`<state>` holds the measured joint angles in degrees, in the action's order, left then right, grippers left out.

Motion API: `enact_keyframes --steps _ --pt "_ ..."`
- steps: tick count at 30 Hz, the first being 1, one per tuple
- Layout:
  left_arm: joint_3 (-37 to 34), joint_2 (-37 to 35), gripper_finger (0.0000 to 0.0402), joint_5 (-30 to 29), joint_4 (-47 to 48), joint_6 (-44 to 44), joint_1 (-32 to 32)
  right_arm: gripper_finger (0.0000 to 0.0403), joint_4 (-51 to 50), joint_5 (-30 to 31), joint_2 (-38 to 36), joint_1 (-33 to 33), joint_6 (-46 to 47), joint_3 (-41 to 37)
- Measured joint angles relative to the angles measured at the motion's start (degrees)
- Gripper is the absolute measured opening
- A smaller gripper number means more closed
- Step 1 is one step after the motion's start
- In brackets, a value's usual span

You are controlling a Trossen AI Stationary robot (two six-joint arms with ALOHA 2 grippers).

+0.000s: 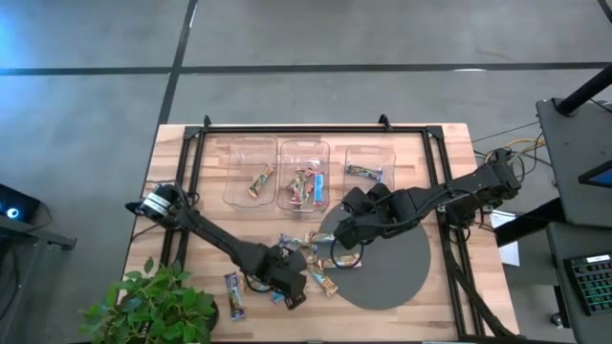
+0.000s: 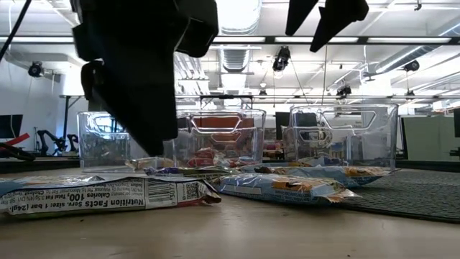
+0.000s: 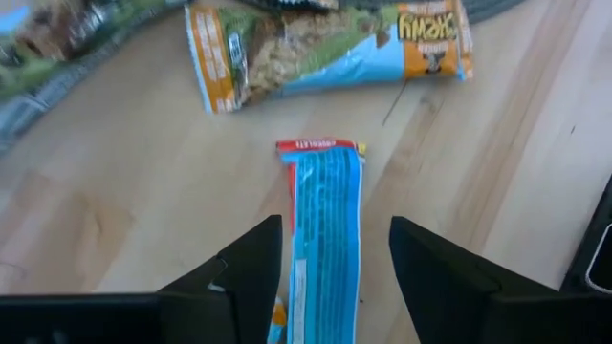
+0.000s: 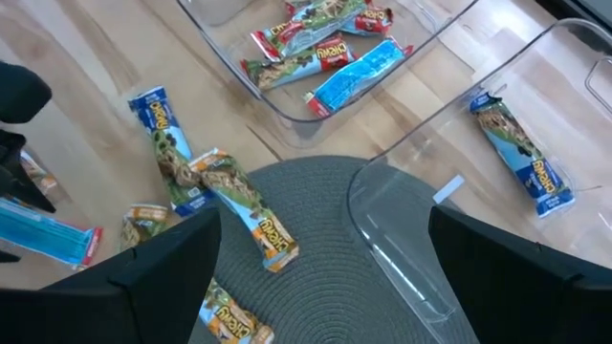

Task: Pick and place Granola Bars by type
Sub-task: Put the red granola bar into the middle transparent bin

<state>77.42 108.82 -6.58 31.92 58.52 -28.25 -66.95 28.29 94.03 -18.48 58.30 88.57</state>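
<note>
Left gripper [image 3: 330,263] low over wood table [image 1: 449,315] near front edge, fingers [image 3: 251,272] spread, blue bar [image 3: 323,229] lying flat on table btw. them; contact w/ wrapper not clear, probably not gripped. Just beyond blue bar, orange-and-blue bar [image 3: 325,48] lying crosswise on wood.

Right gripper [image 4: 320,272] hanging above dark round mat [image 1: 397,272], fingers spread wide, holding nothing. Small heap of bars [image 1: 311,250] at mat's left edge, partly on mat, partly on wood. One more bar [image 1: 232,294] alone near plant [image 1: 153,306], apart from heap.

Three clear bins in row at back of table: left bin [image 1: 251,172] w/ one bar, middle bin [image 1: 304,177] w/ several bars incl. a blue one [image 4: 361,72], right bin [image 1: 371,162] w/ one bar [image 1: 364,173].

In low view, white-backed bar [image 2: 108,194] w/ nutrition text close to camera, flat on table.
</note>
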Motion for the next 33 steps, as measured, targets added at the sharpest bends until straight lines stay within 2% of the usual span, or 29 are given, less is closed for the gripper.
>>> enact_keyframes --steps 9,20,27,33 --pt "-1.13 0.01 0.0261 -0.02 -0.23 0.05 -0.48 0.0364 0.08 -0.08 0.01 0.0 1.31 -0.43" --pt "-2.74 0.08 0.0264 -0.96 -1.89 0.01 -2.08 0.0364 0.2 -0.26 0.01 0.0 1.75 -0.43" --pt "-2.95 3.65 0.0264 -0.71 -2.86 -1.01 -2.33 0.0364 0.29 -0.26 0.01 0.0 1.74 -0.6" --pt "-2.84 4.19 0.0263 -2.84 -2.59 -1.16 -2.62 0.0364 0.23 -0.26 0.01 -0.02 1.75 -0.69"
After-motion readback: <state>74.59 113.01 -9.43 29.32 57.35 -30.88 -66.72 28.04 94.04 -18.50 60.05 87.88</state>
